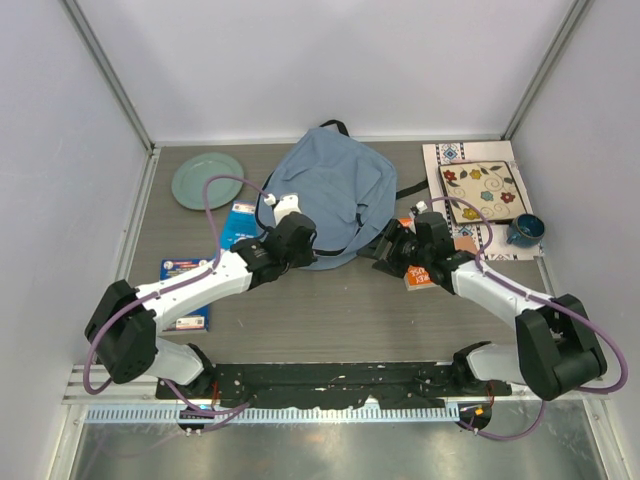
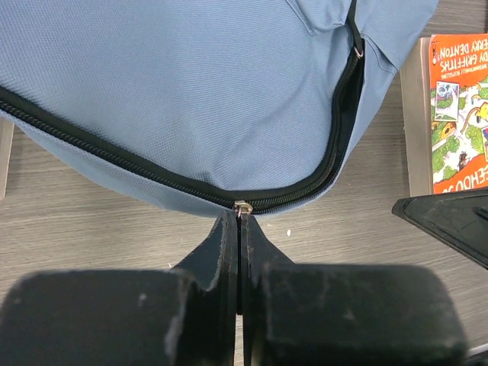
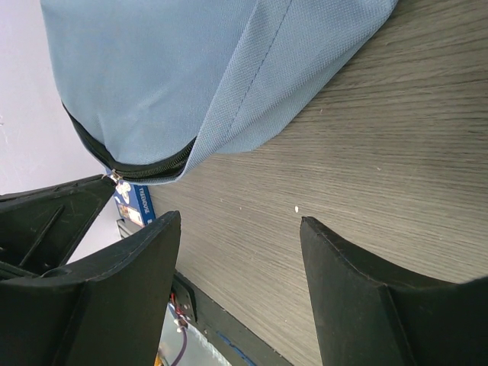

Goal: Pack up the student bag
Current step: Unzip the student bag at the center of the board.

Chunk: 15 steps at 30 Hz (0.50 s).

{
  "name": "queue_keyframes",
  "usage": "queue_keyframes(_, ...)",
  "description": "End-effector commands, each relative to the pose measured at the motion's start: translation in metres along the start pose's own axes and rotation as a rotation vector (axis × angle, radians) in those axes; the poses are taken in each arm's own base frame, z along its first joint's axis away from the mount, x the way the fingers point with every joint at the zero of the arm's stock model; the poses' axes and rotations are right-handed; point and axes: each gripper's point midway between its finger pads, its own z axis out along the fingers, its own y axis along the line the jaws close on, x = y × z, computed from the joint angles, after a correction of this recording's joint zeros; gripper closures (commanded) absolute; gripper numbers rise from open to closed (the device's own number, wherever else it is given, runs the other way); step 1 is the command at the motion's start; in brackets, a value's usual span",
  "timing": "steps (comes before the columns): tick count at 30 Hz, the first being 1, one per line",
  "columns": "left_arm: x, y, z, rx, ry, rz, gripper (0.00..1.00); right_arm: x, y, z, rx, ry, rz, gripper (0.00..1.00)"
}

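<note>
While the student bag lies flat at mid-rear of the worktop, the left gripper jaws are clamped on its zipper pull at the near edge. The right gripper jaws stand apart just beside the bag.

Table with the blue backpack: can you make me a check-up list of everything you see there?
Surface: grey wood-look table, bare in the middle.
Job's things: student bag lying flat, zipper pull at its near edge.
Clutter: green plate, blue booklets, orange book, flowered tile on a patterned mat, blue mug.
Grippers: left gripper shut on the zipper pull; right gripper open over bare table.
Cables: purple cables looped along both arms.
Surroundings: white walls, metal frame posts.
</note>
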Motion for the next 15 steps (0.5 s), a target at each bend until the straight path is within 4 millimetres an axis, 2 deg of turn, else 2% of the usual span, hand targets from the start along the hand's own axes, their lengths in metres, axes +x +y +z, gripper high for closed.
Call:
queue_keyframes(1,-0.014,-0.014,-0.002,0.048,-0.041,-0.037,1.0,-0.005,0.015,0.001,-0.059,-0.01,-0.006,0.31)
queue_keyframes(6,-0.017,-0.016,-0.003,0.062,-0.052,-0.031,1.0,0.003,0.022,0.003,-0.092,0.004,0.033,0.31)
queue_keyframes(7,-0.018,-0.017,-0.004,0.069,-0.057,-0.026,1.0,0.005,0.031,0.004,-0.124,0.003,0.05,0.31)
queue_keyframes(9,-0.02,-0.02,-0.005,0.087,-0.063,-0.028,1.0,0.011,0.036,0.008,-0.139,0.01,0.077,0.3)
queue_keyframes(10,-0.021,-0.021,-0.007,0.095,-0.067,-0.025,1.0,0.014,0.045,0.01,-0.171,0.013,0.074,0.3)
queue_keyframes(12,-0.02,-0.023,-0.008,0.109,-0.062,-0.02,1.0,0.019,0.045,0.016,-0.172,0.02,0.134,0.3)
queue_keyframes(13,-0.02,-0.024,-0.009,0.114,-0.06,-0.017,1.0,0.016,0.055,0.017,-0.218,0.001,0.134,0.3)
queue_keyframes(15,-0.019,-0.024,-0.01,0.122,-0.055,-0.01,1.0,0.02,0.054,0.024,-0.226,0.012,0.197,0.3)
